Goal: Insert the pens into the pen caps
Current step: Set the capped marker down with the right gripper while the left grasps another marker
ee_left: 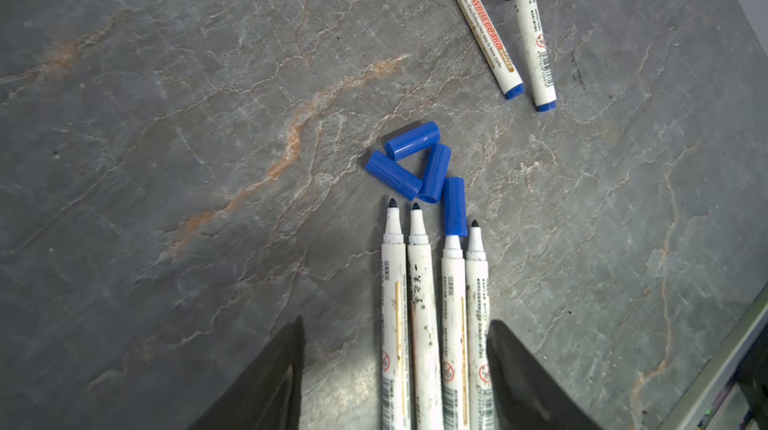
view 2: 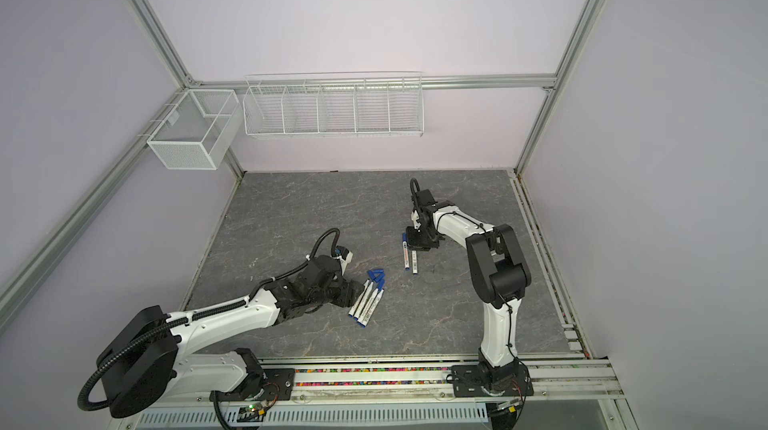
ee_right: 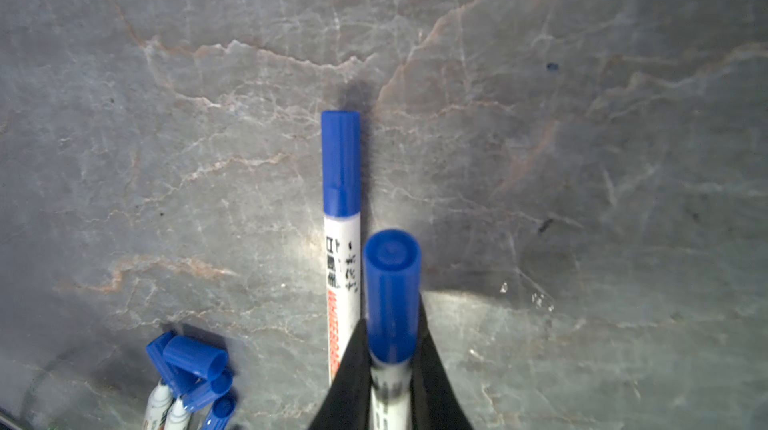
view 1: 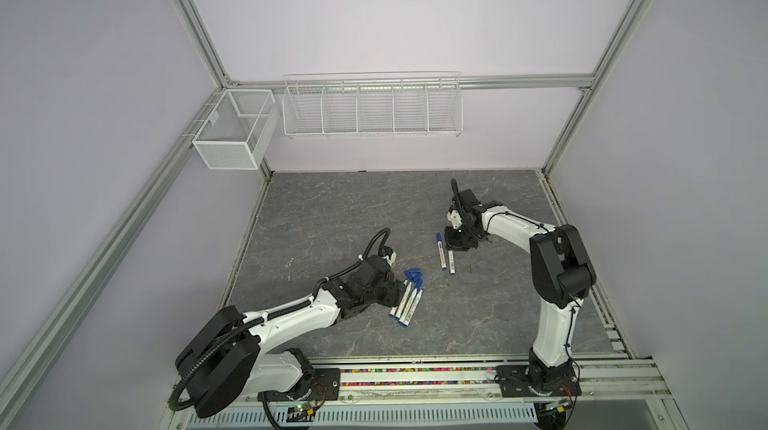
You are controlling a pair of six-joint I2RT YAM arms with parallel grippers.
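Several uncapped white pens [ee_left: 424, 303] lie side by side on the grey table, also seen in both top views [view 1: 405, 302] [view 2: 365, 302]. My left gripper [ee_left: 395, 321] [view 1: 395, 294] is open, its fingers straddling the row without gripping. One pen in the row has a blue cap [ee_left: 455, 207] on its tip. Three loose pen caps [ee_left: 411, 141] [view 1: 413, 275] cluster just beyond the tips. My right gripper [ee_right: 391, 319] [view 1: 451, 245] is shut on a capped pen [ee_right: 390, 282] [view 1: 451, 262]. Another capped pen [ee_right: 341, 207] [view 1: 440, 253] lies beside it.
A white wire rack [view 1: 372, 109] hangs on the back wall and a mesh box [view 1: 232, 128] on the left wall. An aluminium rail [view 1: 415, 378] runs along the front edge, carrying both arm bases. Frame posts border the table sides.
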